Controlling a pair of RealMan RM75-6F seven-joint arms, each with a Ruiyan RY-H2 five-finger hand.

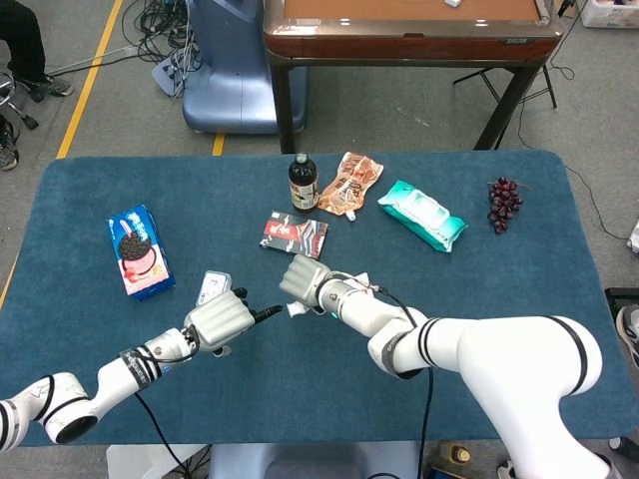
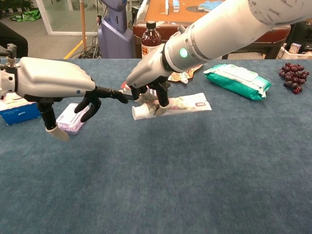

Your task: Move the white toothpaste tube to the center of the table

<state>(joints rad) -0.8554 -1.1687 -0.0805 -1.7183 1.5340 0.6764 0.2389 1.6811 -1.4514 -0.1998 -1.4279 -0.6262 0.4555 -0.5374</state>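
Observation:
The white toothpaste tube (image 2: pixel 183 104) is held level above the middle of the blue table (image 2: pixel 195 185), its cap end (image 2: pixel 138 112) pointing to the left. My right hand (image 2: pixel 150 87) grips the tube near the cap, fingers wrapped around it. In the head view the right hand (image 1: pixel 304 278) covers most of the tube (image 1: pixel 356 282). My left hand (image 2: pixel 54 83) hovers just left of the cap, holding nothing, with its fingers (image 2: pixel 108 92) apart and one stretched toward the tube. The head view shows the left hand (image 1: pixel 219 319) close beside the right.
A small clear box (image 2: pixel 73 118) sits under my left hand. A blue cookie box (image 1: pixel 138 250) lies at the left. Behind the tube are a dark packet (image 1: pixel 294 236), a bottle (image 1: pixel 304 182), a snack pouch (image 1: pixel 351 183), a wipes pack (image 1: pixel 422 215) and grapes (image 1: pixel 503 203).

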